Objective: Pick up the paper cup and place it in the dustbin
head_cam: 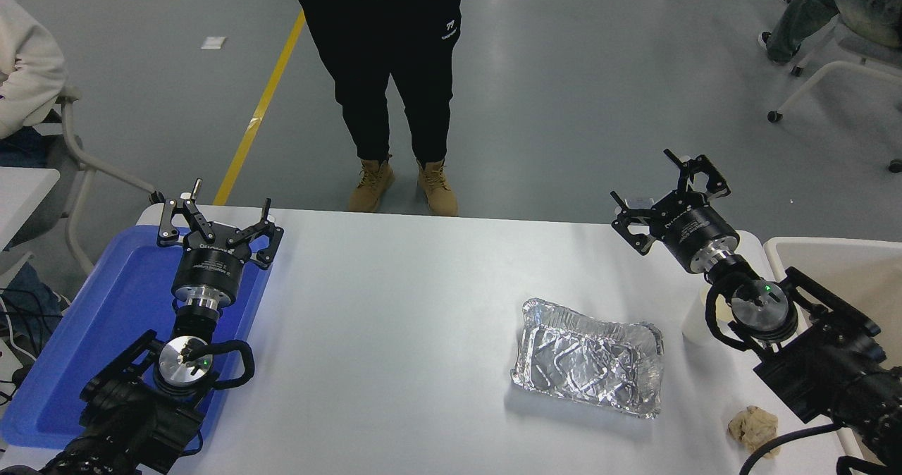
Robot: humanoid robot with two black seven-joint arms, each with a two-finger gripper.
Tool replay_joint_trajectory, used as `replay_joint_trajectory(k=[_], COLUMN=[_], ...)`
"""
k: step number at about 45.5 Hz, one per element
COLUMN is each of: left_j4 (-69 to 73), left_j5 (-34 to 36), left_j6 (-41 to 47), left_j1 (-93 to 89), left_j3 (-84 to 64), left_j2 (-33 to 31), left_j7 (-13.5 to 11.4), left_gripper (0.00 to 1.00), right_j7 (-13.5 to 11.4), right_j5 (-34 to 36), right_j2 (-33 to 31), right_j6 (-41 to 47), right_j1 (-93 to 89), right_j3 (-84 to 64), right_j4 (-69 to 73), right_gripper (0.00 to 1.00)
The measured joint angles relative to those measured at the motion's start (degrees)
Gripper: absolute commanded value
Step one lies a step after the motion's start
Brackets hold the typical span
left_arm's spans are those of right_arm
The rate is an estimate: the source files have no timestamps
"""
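- Paper wad: crumpled, tan, near edge of the counter at 5 o'clock. Not the target; leave it alone.
- Left arm: parked at 8 o'clock over the blue tray. Left end effector spread wide, holding nothing.
- Foil tray: crinkled, silver, at 4 o'clock of the counter's middle. Near the cup, at its 8 o'clock side.
- Paper cup: white, apparently upright on the counter at 3 o'clock, largely hidden behind the right wrist. Only its left flank shows; rim not visible.
- Dustbin: cream, thick pale rim, just past the counter's right edge, at the cup's 3 o'clock side.
- Right end effector: at the far right corner of the counter, at 2 o'clock, fingers wide apart and empty, pointing toward 11 o'clock. It sits beyond the cup, not around it.
- Person: standing at the counter's far side, 12 o'clock, clear of both arms.
- Step in hand, as judged: the approach to the cup. Handling notes:
  - draw the end effector back toward 6 o'clock until the open fingers straddle the cup;
  - keep the wrist from toppling the cup during that move;
  - close gently at mid-height, since thin paper walls would probably crush;
  - lift clear of the rim before swinging toward 3 o'clock.
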Motion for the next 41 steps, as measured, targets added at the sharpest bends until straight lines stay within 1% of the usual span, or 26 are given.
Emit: replay_joint_trajectory(k=[41], left_j4=[0.0], left_j5=[0.0], left_j6=[0.0], left_j1=[0.0], left_j3=[0.0], left_j2=[0.0], left_j7=[-0.1], left_gripper=[1.00], right_j7=[-0.1], right_j5=[-0.1], right_j2=[0.4], right_j6=[0.0], right_j1=[-0.1], right_j3=[-1.4], right_j4=[1.6], right_gripper=[1.00])
